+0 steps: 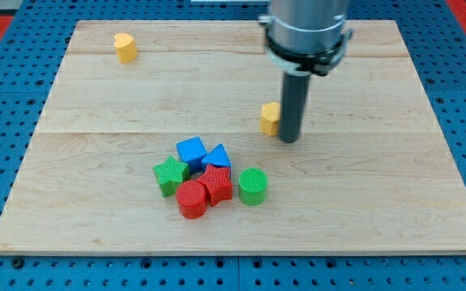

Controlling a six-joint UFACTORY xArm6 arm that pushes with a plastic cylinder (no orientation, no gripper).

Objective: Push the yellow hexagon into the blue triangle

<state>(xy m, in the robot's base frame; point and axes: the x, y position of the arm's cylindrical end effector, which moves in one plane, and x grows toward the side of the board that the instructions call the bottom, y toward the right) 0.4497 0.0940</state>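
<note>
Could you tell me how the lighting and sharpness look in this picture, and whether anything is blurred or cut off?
Camera view: even, soft light, only faint shadows under the clustered blocks beside the blue triangle; no strong glare on the wooden board; blocks sharp; my tip, right of the yellow hexagon, is blurred by motion, the arm housing cropped at the top.

Tip position: your tip point(289, 139) rests against the right side of the yellow hexagon block point(270, 118).
Toward the view's lower left, the blue triangle block point(218, 156) sits in a cluster on the wooden board point(362, 202), touching the blue cube point(191, 152) and red block point(218, 184).
</note>
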